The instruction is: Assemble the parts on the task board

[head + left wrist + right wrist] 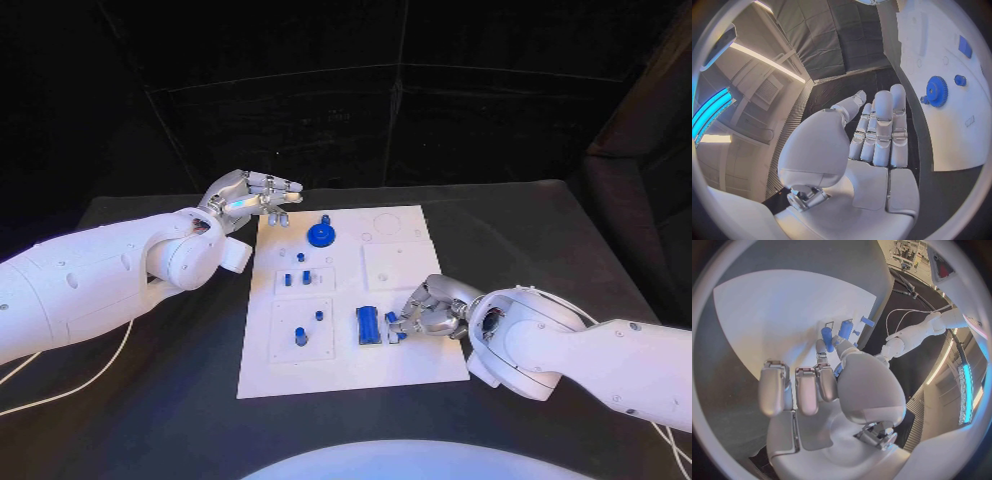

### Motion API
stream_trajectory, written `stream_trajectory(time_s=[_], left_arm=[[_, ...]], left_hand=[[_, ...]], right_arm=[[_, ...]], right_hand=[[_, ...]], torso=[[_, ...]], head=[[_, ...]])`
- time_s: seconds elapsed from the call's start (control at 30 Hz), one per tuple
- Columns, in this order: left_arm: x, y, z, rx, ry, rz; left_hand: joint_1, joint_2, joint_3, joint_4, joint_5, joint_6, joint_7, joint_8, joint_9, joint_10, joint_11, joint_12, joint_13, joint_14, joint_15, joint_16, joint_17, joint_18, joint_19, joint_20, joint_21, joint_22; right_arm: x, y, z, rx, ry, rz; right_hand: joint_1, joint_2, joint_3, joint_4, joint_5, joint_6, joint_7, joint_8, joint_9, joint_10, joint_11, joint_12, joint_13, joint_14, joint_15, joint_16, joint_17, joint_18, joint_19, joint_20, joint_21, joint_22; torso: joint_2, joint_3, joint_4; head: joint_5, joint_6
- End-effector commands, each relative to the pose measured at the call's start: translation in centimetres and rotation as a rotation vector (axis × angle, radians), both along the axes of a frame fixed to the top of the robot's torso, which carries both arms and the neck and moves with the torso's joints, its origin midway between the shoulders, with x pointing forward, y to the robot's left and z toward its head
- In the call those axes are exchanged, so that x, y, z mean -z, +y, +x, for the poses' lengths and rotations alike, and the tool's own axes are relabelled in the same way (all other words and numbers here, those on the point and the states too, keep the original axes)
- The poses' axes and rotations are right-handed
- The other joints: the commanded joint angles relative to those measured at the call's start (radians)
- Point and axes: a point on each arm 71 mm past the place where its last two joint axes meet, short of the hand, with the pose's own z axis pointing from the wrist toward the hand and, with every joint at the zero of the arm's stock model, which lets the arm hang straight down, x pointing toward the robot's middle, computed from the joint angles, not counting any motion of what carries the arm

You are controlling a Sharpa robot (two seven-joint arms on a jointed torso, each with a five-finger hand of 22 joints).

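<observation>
Just beside right hand [427, 312]: blue part [369, 325]

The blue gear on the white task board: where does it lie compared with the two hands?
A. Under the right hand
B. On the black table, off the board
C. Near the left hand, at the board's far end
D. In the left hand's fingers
C. In the head view the blue gear lies on the task board at its far end, just beside the left hand, which holds nothing; the right hand is at the near end.
</observation>
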Motion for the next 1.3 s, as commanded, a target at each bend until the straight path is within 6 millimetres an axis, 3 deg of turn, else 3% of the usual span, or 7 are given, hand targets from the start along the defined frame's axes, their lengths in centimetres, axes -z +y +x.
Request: stream_trajectory(time_s=[0.03,0.37,0.6,0.8,0.97,1.3], left_arm=[[-0.18,-0.24,-0.03,0.018,-0.008,-0.015],[-0.18,-0.26,-0.02,0.02,-0.007,-0.016],[-0.17,-0.28,-0.02,0.021,-0.006,-0.016],[-0.17,-0.26,-0.01,0.02,-0.006,-0.016],[-0.17,-0.26,-0.01,0.02,-0.006,-0.015],[-0.16,-0.24,0.0,0.019,-0.006,-0.015]], left_hand=[[-0.008,0.0,-0.007,0.0,-0.004,-0.004,0.0,0.005,0.0,-0.005,0.001,0.007,0.0,0.0,0.004,-0.005,-0.001,0.013,0.002,0.005,-0.003,-0.002],[-0.009,0.0,-0.009,0.002,-0.004,-0.005,0.0,0.005,0.0,-0.006,0.001,0.007,0.0,0.0,0.005,-0.005,-0.001,0.013,0.002,0.005,-0.004,-0.003],[-0.009,0.0,-0.009,0.002,-0.004,-0.005,0.0,0.005,0.0,-0.006,0.001,0.007,0.0,0.0,0.005,-0.005,-0.001,0.013,0.002,0.005,-0.004,-0.003],[-0.009,0.0,-0.01,0.002,-0.004,-0.006,0.0,0.005,0.0,-0.007,0.001,0.007,0.0,0.0,0.005,-0.005,-0.002,0.013,0.002,0.005,-0.005,-0.003],[-0.009,0.0,-0.01,0.002,-0.004,-0.006,0.0,0.005,0.0,-0.007,0.001,0.007,0.0,0.0,0.005,-0.005,-0.002,0.013,0.002,0.005,-0.005,-0.003],[-0.009,0.0,-0.01,0.002,-0.004,-0.006,0.0,0.005,0.0,-0.007,0.001,0.007,0.0,0.0,0.005,-0.005,-0.002,0.013,0.002,0.005,-0.005,-0.003]], right_arm=[[0.12,0.21,-0.06,-0.014,0.018,-0.023],[0.24,0.49,0.01,-0.026,0.017,-0.048],[0.22,0.65,0.15,-0.027,0.002,-0.053],[0.21,0.66,0.26,-0.025,-0.008,-0.055],[0.2,0.61,0.29,-0.023,-0.013,-0.058],[0.01,0.1,0.2,-0.036,-0.03,-0.053]], right_hand=[[-0.01,-0.002,0.003,0.006,0.005,0.022,-0.016,-0.002,0.003,0.03,-0.006,0.004,0.124,0.08,-0.007,0.006,0.128,-0.007,0.005,-0.006,0.004,0.001],[-0.029,-0.01,0.001,0.017,-0.001,0.028,-0.018,0.001,0.007,0.031,-0.008,0.004,0.124,0.08,-0.008,0.006,0.129,-0.007,0.005,-0.007,0.004,0.002],[-0.062,-0.028,-0.02,0.036,-0.012,0.03,-0.017,0.002,0.011,0.031,-0.006,0.002,0.124,0.079,-0.007,0.005,0.127,-0.007,0.005,-0.007,0.003,0.001],[-0.116,-0.052,-0.081,0.072,-0.067,0.033,-0.014,0.002,0.016,0.032,-0.004,0.001,0.124,0.079,-0.005,0.004,0.126,-0.007,0.005,-0.005,0.003,0.001],[-0.128,-0.051,-0.132,0.096,-0.133,0.032,-0.016,0.002,0.022,0.032,-0.005,0.0,0.125,0.079,-0.006,0.004,0.126,-0.007,0.005,-0.006,0.001,0.0],[-0.094,-0.048,-0.162,0.09,-0.147,0.029,-0.015,0.001,0.026,0.031,-0.005,-0.002,0.125,0.078,-0.006,0.002,0.123,-0.006,0.004,-0.006,-0.001,-0.002]], torso=[[0.0,0.0003,0.0008],[0.001,-0.0001,-0.0008],[0.001,0.0,0.0005],[0.0,0.0,-0.0002],[0.0,0.0002,-0.0012],[0.0,0.0009,-0.0002]], head=[[0.001,0.0],[0.003,-0.002],[0.004,-0.001],[0.005,-0.002],[0.004,-0.003],[0.004,-0.001]])
